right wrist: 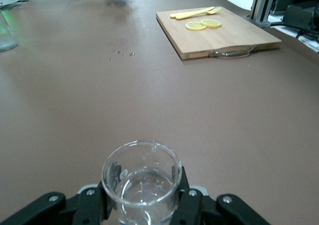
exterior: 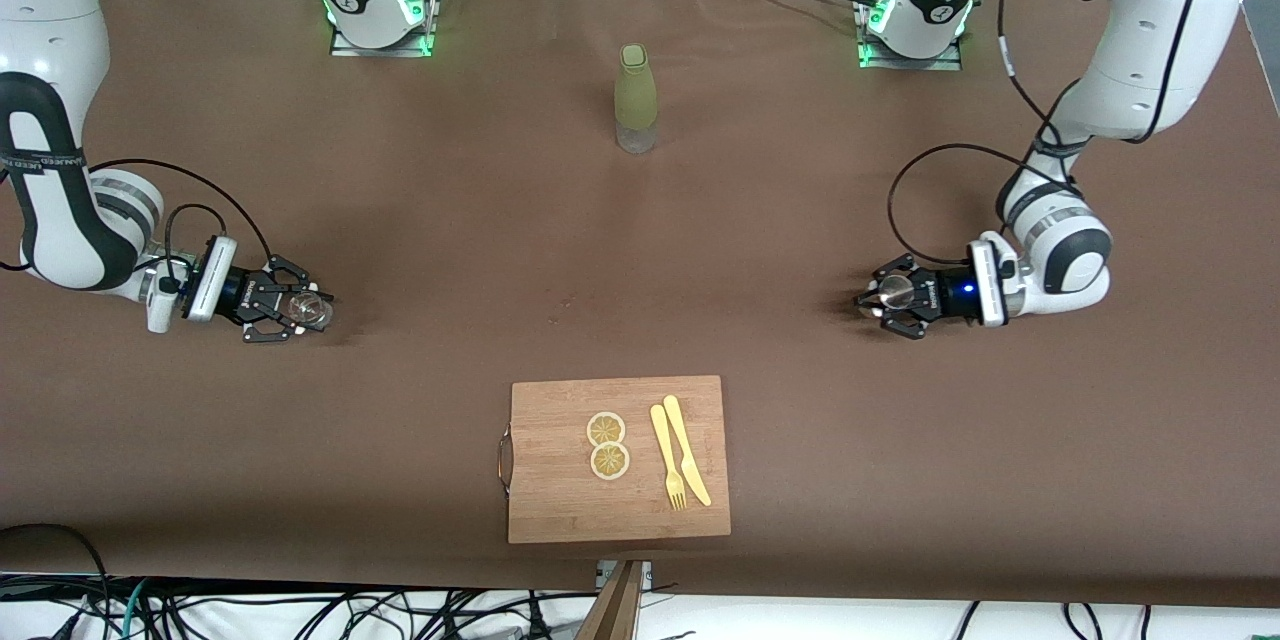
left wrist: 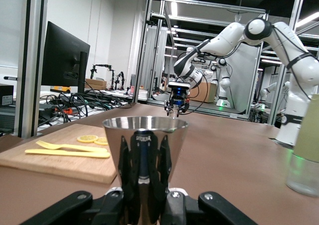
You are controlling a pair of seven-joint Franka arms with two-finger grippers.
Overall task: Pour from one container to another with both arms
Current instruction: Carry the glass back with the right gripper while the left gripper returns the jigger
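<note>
My left gripper [exterior: 884, 298] is low over the table at the left arm's end, shut on a shiny metal cup [exterior: 895, 290]. In the left wrist view the metal cup [left wrist: 144, 150] stands upright between the black fingers [left wrist: 124, 170]. At the right arm's end my right gripper [exterior: 288, 309] is shut on a clear glass [exterior: 308, 310]. The right wrist view looks down into the glass [right wrist: 142, 185], held upright, with what looks like clear liquid in it. The two containers are far apart.
A yellow-green bottle [exterior: 636, 98] stands mid-table near the arms' bases. A wooden cutting board [exterior: 560, 500] with a metal handle lies near the front edge, carrying two lemon slices [exterior: 607, 445] and a yellow knife and fork [exterior: 680, 465]. A few droplets [right wrist: 121, 52] dot the brown cover.
</note>
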